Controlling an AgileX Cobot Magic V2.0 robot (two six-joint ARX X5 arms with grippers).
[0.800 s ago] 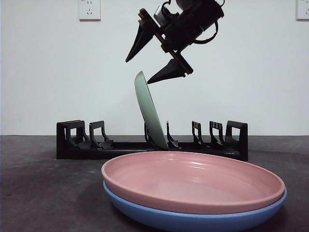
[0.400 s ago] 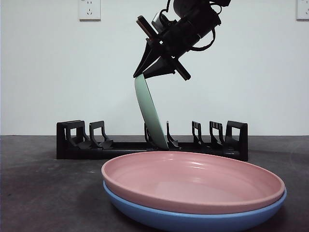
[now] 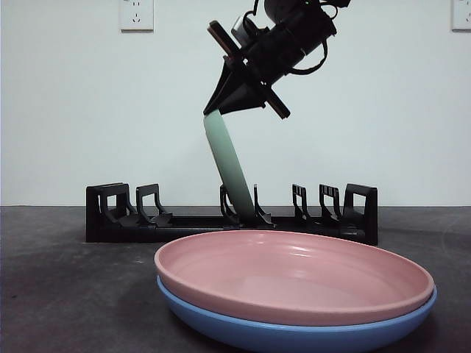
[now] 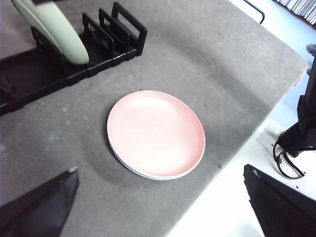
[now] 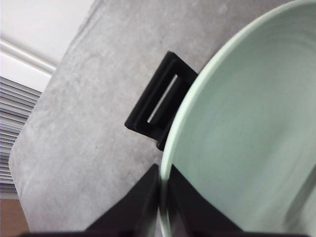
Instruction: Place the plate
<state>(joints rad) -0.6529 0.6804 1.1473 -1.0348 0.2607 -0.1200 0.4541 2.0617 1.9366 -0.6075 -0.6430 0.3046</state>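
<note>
A pale green plate (image 3: 228, 169) stands on edge in the black dish rack (image 3: 118, 220), leaning with its top toward the left of the front view. My right gripper (image 3: 221, 109) comes down from above and is shut on the plate's top rim. In the right wrist view the green plate (image 5: 247, 123) fills most of the picture, its rim pinched in the right gripper (image 5: 160, 180). My left gripper (image 4: 160, 169) hangs open high over the table, holding nothing, with the green plate (image 4: 64, 34) far from it.
A pink plate (image 3: 294, 276) lies stacked on a blue plate (image 3: 294, 334) in front of the rack, nearest the front camera. The rack (image 4: 113, 44) has several free slots on both sides of the green plate. The table edge (image 4: 276, 103) runs close beside the stack.
The right gripper, open around the plate's top rim a second ago, has shut on it. The plate has turned slightly in its slot.
</note>
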